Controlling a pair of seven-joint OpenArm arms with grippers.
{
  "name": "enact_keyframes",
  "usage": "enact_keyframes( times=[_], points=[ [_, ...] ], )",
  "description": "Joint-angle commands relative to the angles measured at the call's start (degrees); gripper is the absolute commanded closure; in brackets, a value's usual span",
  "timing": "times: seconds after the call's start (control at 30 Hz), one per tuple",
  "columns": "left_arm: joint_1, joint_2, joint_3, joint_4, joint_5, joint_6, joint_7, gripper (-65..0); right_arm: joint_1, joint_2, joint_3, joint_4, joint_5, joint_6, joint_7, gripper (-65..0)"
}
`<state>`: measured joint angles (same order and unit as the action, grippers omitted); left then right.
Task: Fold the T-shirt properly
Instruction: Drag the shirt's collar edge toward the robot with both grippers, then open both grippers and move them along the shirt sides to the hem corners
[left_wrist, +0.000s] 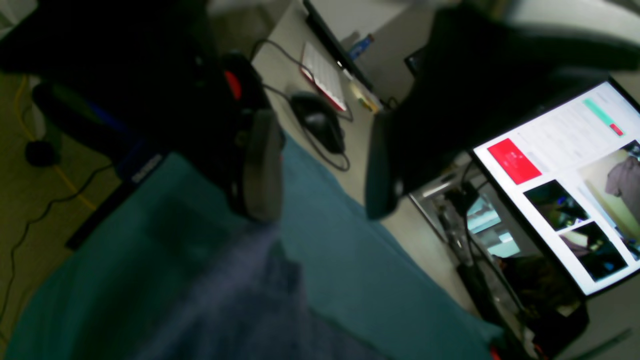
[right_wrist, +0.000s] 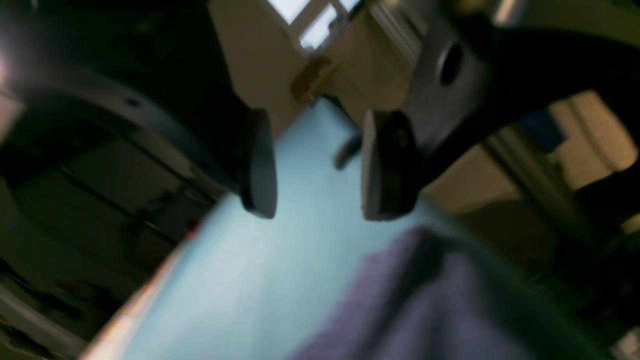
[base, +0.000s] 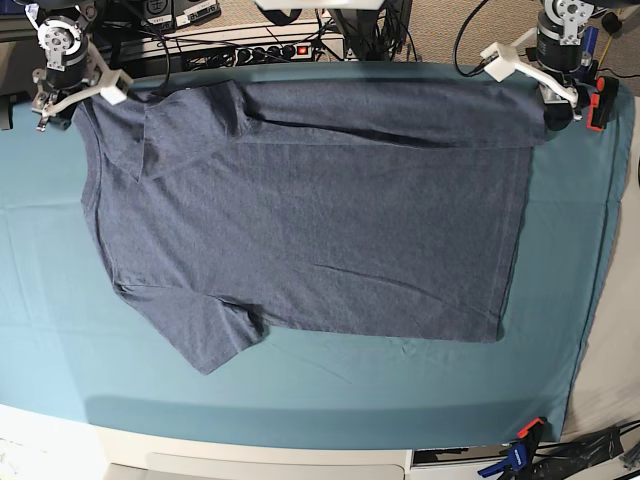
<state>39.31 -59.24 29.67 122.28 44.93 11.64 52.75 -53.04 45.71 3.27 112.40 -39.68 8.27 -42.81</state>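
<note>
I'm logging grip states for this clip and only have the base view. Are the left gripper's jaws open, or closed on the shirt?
Observer: Open. The left wrist view shows a clear gap between the pads of the left gripper. The T-shirt lies below them, not between them.
Operator: And the right one?
Observer: The right gripper is open too. Only the teal cloth shows through its gap, and the shirt's edge sits lower in that view.
Operator: What's beside the table on the left arm's side?
Observer: A desk with a lit monitor and a mouse.
</note>
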Motion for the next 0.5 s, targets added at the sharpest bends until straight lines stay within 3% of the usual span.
enact_keyframes(
  times=[0.0, 0.13, 0.23, 0.37, 0.47],
  points=[
    [0.2, -1.1, -0.2, 2.0, 1.6, 1.0, 0.4, -29.4, -0.3, 0.9, 0.6, 1.7, -1.4, -1.5, -0.6, -28.8],
    [0.2, -2.3, -1.3, 8.0, 1.4, 1.0, 0.2, -29.4, -0.2, 0.9, 2.0, 6.1, -2.8, -3.7, -1.3, -28.8],
    [0.2, -3.1, -5.5, 12.7, -1.4, 1.0, -1.8, -29.4, 1.0, 0.7, 6.7, 10.2, 0.1, -3.7, -0.7, -28.7],
    [-2.1, -2.9, -15.4, 12.7, -12.2, 1.0, -7.6, -29.4, 8.2, -0.5, 15.9, 13.2, 11.5, -2.8, 1.8, -28.7],
    [-5.7, -2.5, -22.4, 12.7, -23.2, -0.3, -11.2, -29.4, 16.8, -4.1, 22.6, 13.1, 23.1, 1.2, 4.0, -28.8]
  ],
)
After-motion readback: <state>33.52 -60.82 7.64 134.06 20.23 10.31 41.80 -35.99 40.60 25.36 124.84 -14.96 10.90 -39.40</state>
